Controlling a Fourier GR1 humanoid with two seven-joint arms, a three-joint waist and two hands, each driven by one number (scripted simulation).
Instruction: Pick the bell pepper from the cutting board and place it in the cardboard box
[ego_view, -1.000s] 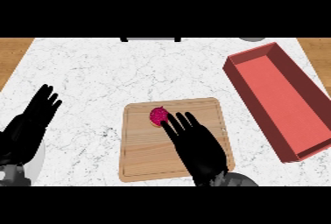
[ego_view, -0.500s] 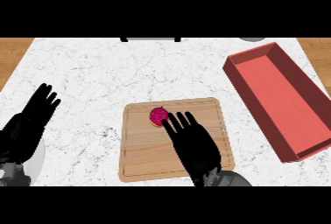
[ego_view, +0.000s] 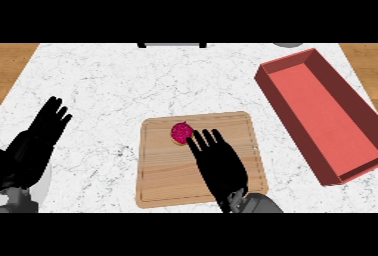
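A small magenta bell pepper (ego_view: 181, 132) lies on the wooden cutting board (ego_view: 166, 175), near its far edge. My right hand (ego_view: 218, 165) lies over the board with fingers straight and open, its fingertips just right of the pepper and partly beside it. The red open-topped box (ego_view: 325, 115) stands at the right side of the counter, slanted, with nothing visible inside. At the left edge my left hand (ego_view: 37, 142) rests open with fingers pointing up, holding nothing.
White marble counter (ego_view: 111, 85) surrounds the board. Wooden floor shows at the far corners. A dark object (ego_view: 173, 45) and a grey round one (ego_view: 288, 45) sit at the counter's far edge.
My right hand has hardly moved. The pepper and my left hand have not moved.
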